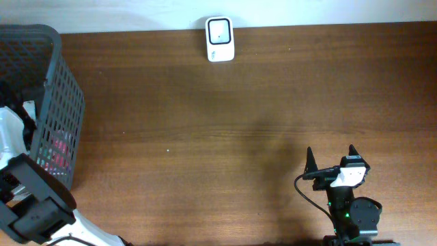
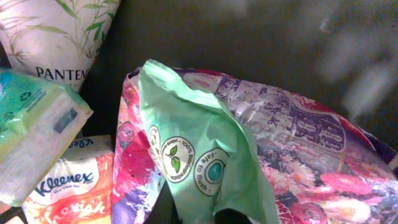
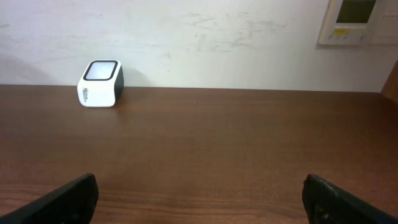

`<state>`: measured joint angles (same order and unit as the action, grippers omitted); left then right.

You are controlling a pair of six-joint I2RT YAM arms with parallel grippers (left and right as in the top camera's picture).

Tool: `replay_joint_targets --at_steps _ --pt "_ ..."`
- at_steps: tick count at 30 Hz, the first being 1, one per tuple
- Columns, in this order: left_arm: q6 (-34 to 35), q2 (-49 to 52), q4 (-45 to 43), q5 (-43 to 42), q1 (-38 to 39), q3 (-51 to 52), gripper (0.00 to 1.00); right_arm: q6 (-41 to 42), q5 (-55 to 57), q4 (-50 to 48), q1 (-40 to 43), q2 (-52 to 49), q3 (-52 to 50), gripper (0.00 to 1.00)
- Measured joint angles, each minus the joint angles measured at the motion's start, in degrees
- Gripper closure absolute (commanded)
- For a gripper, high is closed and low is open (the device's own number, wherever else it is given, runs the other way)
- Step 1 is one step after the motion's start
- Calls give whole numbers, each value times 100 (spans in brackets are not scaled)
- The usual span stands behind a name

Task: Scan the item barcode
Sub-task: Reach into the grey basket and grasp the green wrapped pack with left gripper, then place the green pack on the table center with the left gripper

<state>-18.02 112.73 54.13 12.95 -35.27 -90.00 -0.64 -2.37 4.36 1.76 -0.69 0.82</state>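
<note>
on the brown table, scanner at the far edge, nothing scanned yet. down in the left basket with left gripper pinched shut, seemingly on the green wrapper. right gripper spread wide, empty, near right. left to do: lift, carry, scan.

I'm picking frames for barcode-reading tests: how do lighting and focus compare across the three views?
Overhead: even light, sharp, a faint shadow on the table ahead of the right gripper. Right wrist: bright, scanner crisp, fingers dark and soft at the bottom edge. Left wrist: dim, hard bright patches on the green wrapper, background blurred.
</note>
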Motion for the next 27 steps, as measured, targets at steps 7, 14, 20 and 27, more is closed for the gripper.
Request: replay_joint_targets --at_steps 7,14,20,27 --pt "1665 -168 850 -1598 0 -3305 100 4 0 -2 0 0 0 1" --pt "4548 -1233 1113 -4924 573 -4489 100 0 0 -2 0 0 0 1" --pt "4151 -973 2240 -3132 3947 -4481 100 2 0 0 0 0 0 2" --pt "5176 1757 1893 -927 6358 -4492 98 2 0 0 0 0 0 1"
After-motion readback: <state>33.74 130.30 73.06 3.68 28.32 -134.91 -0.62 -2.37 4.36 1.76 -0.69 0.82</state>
